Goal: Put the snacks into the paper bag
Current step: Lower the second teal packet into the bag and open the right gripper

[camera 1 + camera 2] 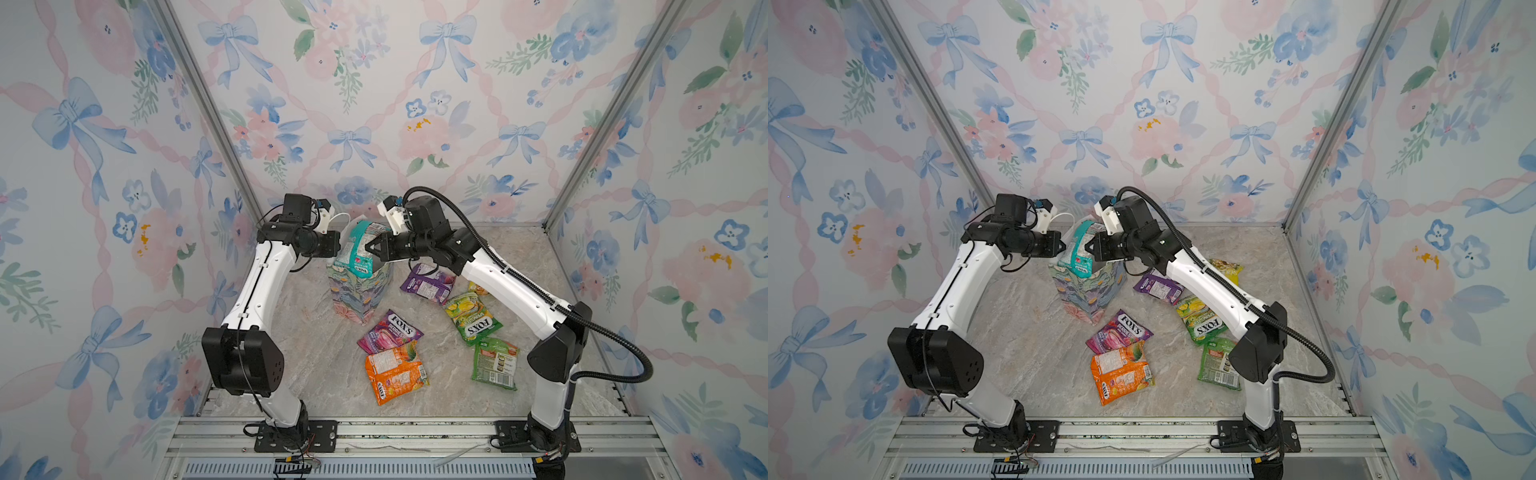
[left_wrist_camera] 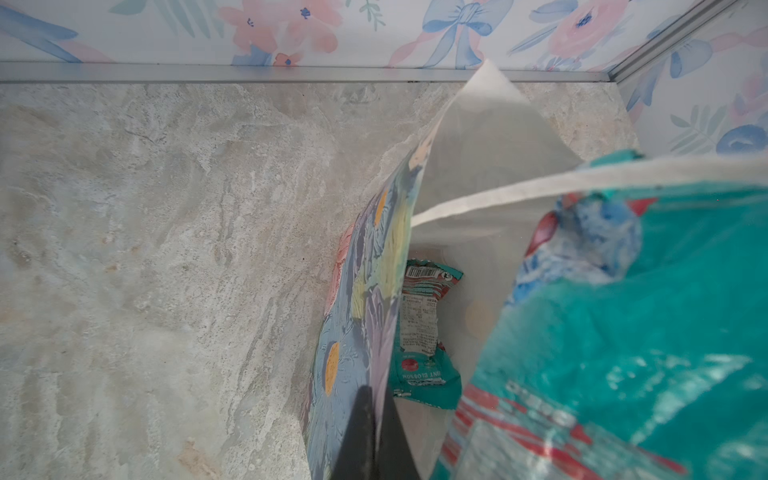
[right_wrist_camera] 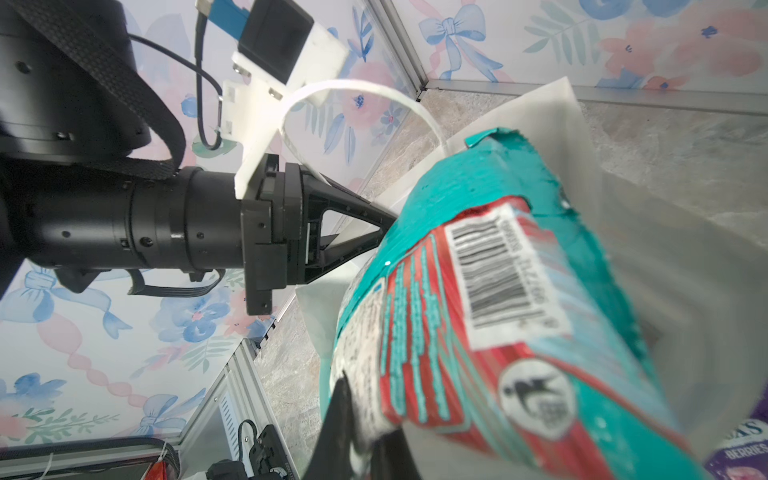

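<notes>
On the marbled tabletop the glossy purple packet reads "FOX'S BERRIES". A crinkled teal packet inside the floral paper bag shows "BLOSSOM". The right gripper pinches a second teal packet, barcode showing, at the bag's mouth, while the left gripper is clamped tight on the bag's thin rim.

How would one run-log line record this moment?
left gripper: shut on paper bag rim | right gripper: shut on teal packet at bag mouth | inside bag: second teal packet
</notes>
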Controlling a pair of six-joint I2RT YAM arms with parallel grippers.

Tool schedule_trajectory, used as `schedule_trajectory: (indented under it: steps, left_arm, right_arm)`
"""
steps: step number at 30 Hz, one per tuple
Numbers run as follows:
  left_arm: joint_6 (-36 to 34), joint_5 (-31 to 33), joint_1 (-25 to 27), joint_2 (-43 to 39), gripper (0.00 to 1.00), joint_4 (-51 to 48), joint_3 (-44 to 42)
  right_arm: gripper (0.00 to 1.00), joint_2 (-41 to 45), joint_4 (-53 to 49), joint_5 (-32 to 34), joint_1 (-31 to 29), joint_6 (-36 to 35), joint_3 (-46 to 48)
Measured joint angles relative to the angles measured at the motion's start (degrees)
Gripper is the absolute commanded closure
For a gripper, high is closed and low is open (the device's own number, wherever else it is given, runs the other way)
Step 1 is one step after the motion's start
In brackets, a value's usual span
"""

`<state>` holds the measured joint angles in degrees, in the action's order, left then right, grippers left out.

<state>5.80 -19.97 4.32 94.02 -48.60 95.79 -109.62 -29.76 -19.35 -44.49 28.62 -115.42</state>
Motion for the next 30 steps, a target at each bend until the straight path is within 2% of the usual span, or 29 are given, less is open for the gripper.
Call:
schedule_trajectory:
  steps: [21,23,26,28,30]
  left_arm:
    - [-0.02,0.0,0.0,0.0,1.0,0.0,0.0]
    - [-0.02,0.0,0.0,0.0,1.0,0.0,0.0]
    - [-0.15,0.02,0.0,0.0,1.0,0.0,0.0]
    - [-0.17,0.02,0.0,0.0,1.0,0.0,0.0]
    - [-0.17,0.02,0.0,0.0,1.0,0.0,0.0]
  right_arm:
    - [1.0,-2.58,1.99,-1.68,2.25,3.58,0.61]
    - [0.87,-2.82,2.08,-1.68,2.4,3.58,0.61]
    - [0.53,-3.02,2.29,-1.57,2.56,4.13,0.61]
    - [0.42,-3.02,2.6,-1.33,2.69,3.76,0.61]
    - [0.35,-3.02,2.8,-0.72,2.82,3.28,0.61]
